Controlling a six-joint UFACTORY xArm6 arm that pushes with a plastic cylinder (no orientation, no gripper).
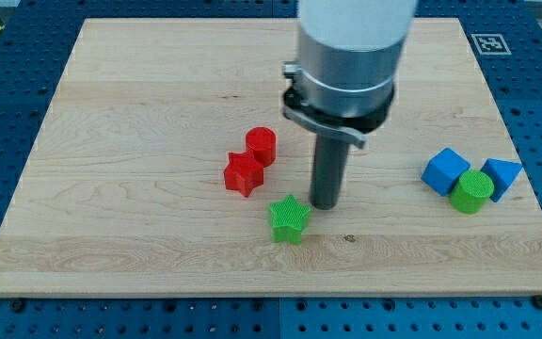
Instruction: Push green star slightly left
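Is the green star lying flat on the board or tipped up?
Flat. The green star shows its whole star-shaped top face on the board, with my tip just to its upper right.

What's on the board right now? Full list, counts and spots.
green star: 1, green, centre, toward the view's bottom
red star: 1, red, up-left of the green star
red cylinder: 1, red, touching the red star's upper right
blue cube: 1, blue, the view's right
green cylinder: 1, green, between the two blue blocks
blue triangle: 1, blue, far right
board: 1, light wood, on a blue pegboard
my tip: 1, dark rod, just up-right of the green star
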